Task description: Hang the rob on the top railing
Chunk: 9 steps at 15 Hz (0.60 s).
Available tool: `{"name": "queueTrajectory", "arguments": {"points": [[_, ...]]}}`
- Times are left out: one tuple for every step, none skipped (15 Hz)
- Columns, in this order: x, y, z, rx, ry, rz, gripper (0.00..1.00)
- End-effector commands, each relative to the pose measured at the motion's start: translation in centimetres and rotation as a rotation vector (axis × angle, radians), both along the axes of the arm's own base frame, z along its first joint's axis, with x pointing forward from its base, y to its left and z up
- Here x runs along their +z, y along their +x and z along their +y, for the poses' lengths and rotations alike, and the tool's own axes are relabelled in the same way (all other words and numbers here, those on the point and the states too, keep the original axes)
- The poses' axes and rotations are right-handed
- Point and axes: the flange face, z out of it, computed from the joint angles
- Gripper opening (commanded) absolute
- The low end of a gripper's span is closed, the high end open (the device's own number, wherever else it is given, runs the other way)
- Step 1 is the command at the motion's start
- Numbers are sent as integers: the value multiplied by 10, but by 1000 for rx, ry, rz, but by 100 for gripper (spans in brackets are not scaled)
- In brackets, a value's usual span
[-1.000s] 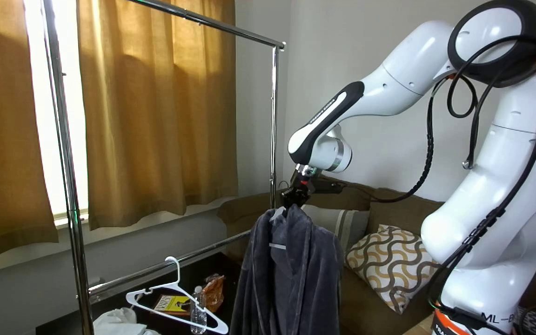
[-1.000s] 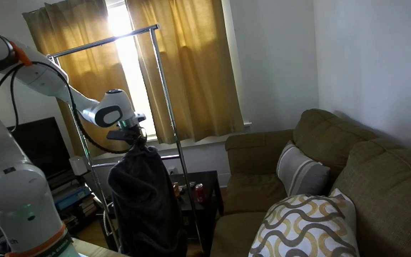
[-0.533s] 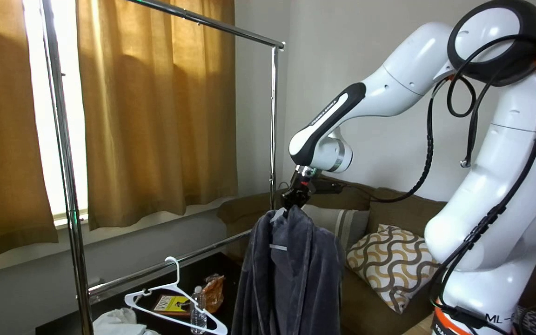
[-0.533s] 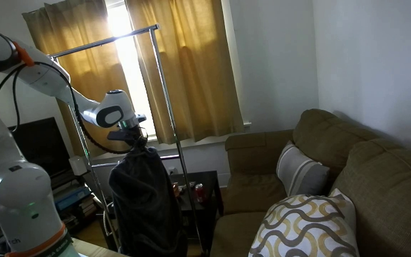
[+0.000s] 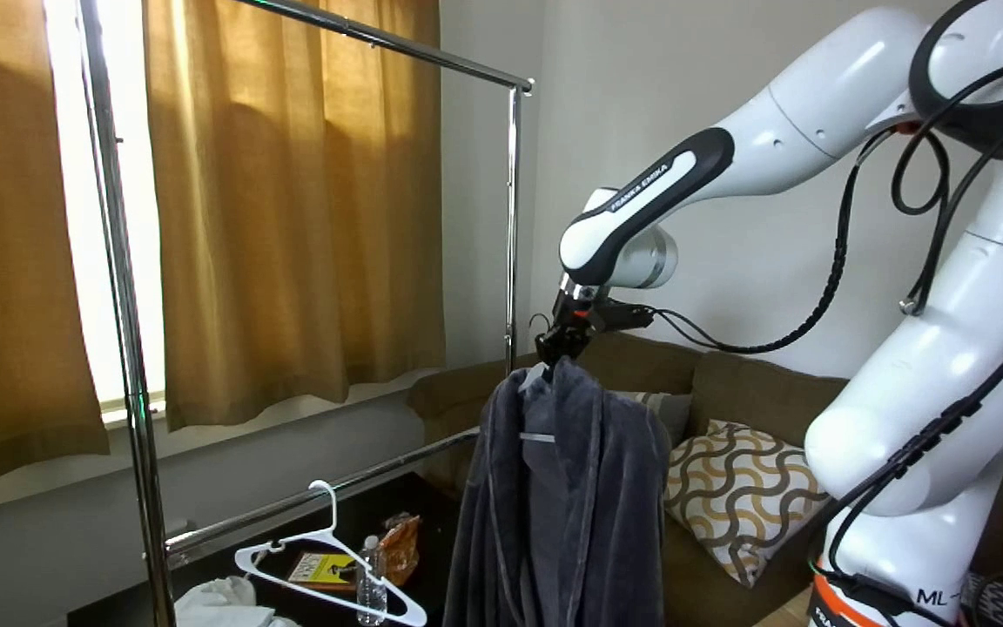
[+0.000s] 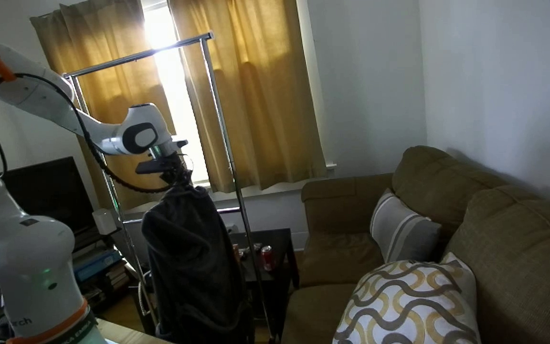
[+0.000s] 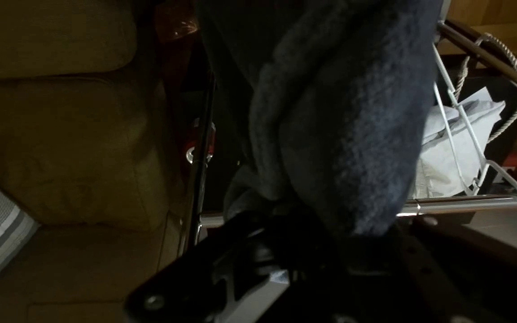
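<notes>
The dark grey rob (image 5: 562,514) hangs below my gripper (image 5: 551,353) on a white hanger (image 5: 534,376). My gripper is shut at the hanger's top, by the collar; the exact contact is hidden in dark. In an exterior view the rob (image 6: 194,258) hangs beneath the gripper (image 6: 181,179). In the wrist view the rob (image 7: 352,112) fills the middle, right at the dark gripper (image 7: 326,229). The silver top railing (image 5: 414,50) is well above the gripper; it also shows in an exterior view (image 6: 136,56). The rob is apart from the top railing.
The rack's near pole (image 5: 118,287) and far pole (image 5: 513,218) stand upright. An empty white hanger (image 5: 332,557) hangs on the lower bar (image 5: 266,512). A brown sofa (image 6: 351,205) with pillows stands beside the rack. A black table (image 6: 280,239) holds a red can (image 6: 267,258).
The gripper has risen with the rob hanging from it. In the exterior views the arm has moved up, and to the right in one picture, left in the opposite one. The rack has not moved.
</notes>
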Motion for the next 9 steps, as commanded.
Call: {"name": "queueTrajectory", "arguments": {"points": [[58, -24, 11, 24, -55, -51, 4], [71, -27, 13, 35, -73, -70, 4], [84, -28, 17, 50, -81, -98, 4], [97, -29, 20, 58, -89, -121, 4], [108, -31, 24, 71, -90, -145, 4], [122, -34, 31, 84, -90, -176, 4], [135, -36, 36, 92, -95, -204, 4], [148, -38, 40, 101, -98, -225, 4], [160, -39, 43, 101, -107, -248, 4]]}}
